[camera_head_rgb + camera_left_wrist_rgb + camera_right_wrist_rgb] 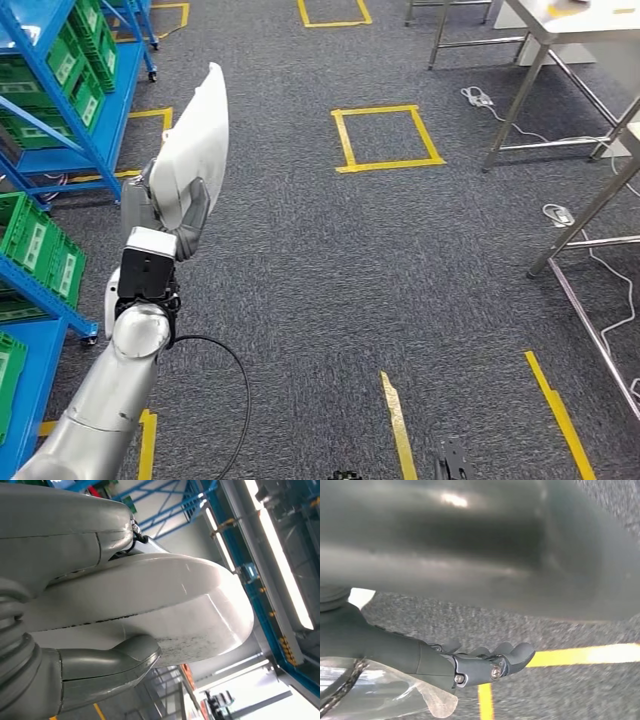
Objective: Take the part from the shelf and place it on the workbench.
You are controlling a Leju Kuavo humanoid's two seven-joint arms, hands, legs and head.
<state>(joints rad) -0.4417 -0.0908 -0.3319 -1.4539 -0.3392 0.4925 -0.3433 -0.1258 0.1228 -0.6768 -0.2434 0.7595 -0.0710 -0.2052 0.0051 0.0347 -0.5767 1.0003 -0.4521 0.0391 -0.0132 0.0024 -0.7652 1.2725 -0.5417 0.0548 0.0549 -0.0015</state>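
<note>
Left hand around white part

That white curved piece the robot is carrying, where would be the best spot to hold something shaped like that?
Probably where the left hand grips it now: the lower end of the white part, thumb on one broad face and fingers on the other. It is a thin, curved shell, so pinching across its thickness, coming in from an edge, looks steadier than holding its rounded tip.

The part hides some of the left hand. The shelf is cut off at the left edge.
</note>
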